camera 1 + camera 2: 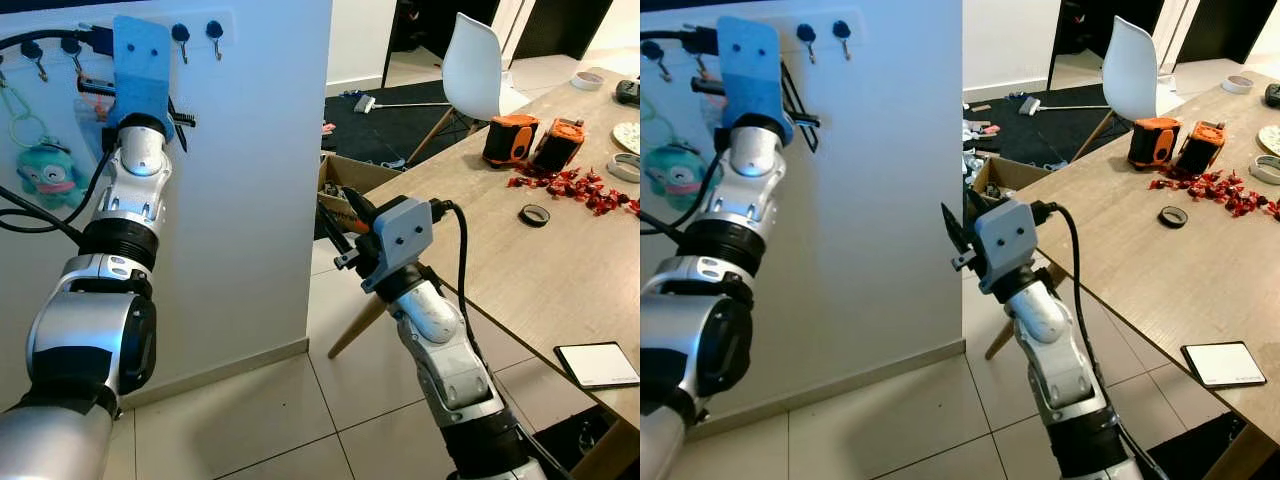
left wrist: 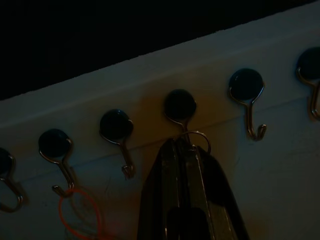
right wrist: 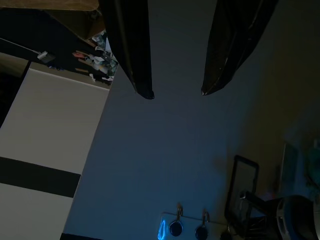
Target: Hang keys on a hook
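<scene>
White wall (image 1: 260, 150) with a row of black-capped hooks (image 2: 247, 85) near its top; no legible writing. Left gripper (image 2: 187, 150) raised to the row, fingers pressed together on a key ring (image 2: 196, 137) at the middle hook (image 2: 180, 106) (dim). Right gripper (image 3: 177, 94) mid-air, spread, empty.

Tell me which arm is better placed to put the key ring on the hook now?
Left. Its gripper is raised at the hook rail, fingers shut on the key ring just below one hook. The right gripper is open, apart from the wall.
</scene>
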